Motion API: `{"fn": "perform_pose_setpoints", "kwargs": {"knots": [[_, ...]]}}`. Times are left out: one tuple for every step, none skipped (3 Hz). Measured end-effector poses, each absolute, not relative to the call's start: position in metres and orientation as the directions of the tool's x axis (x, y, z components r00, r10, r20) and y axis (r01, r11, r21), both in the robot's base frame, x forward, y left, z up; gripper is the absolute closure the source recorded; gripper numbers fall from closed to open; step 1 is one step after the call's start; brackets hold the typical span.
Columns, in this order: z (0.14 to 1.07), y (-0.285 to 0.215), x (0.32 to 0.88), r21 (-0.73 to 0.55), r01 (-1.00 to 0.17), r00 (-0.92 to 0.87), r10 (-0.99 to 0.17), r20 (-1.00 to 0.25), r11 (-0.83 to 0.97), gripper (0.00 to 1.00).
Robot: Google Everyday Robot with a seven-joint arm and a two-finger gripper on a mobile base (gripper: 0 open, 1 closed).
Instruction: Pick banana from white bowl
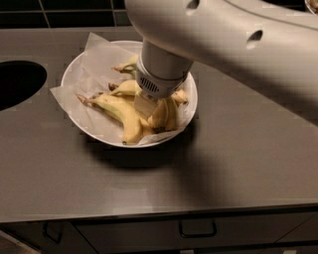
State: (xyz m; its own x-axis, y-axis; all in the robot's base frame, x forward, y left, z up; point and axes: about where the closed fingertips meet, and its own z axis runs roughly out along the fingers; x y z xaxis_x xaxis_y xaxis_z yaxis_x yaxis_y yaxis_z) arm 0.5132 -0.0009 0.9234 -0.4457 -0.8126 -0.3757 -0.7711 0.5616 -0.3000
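Claw (145, 105) low over the bananas in the white bowl (194, 104)
I see the long banana (117, 106) lying just to the claw's left as the camera shows it, its length running from stem at far left down toward the bowl's near rim; other bananas crowd the claw's far side. The claw is about half open; I cannot tell whether it holds anything

A grey countertop (238, 163) with a dark round hole (17, 84) at left, handled drawers (198, 230) below, dark tiled wall (74, 12) behind.

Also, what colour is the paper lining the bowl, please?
White paper, clearest in the camera view; the hand is among the bananas in the white bowl.
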Motion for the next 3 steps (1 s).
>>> {"fn": "perform_pose_setpoints", "kwargs": {"knots": [[0.9224,-0.0006,0.514,-0.317,-0.76,-0.461,-0.814,-0.352,0.567,0.62],[0.9234,-0.0001,0.5135,-0.322,-0.755,-0.467,-0.813,-0.348,0.572,0.85],[0.9234,0.0,0.5135,-0.322,-0.755,-0.467,-0.813,-0.348,0.572,1.0]]}}
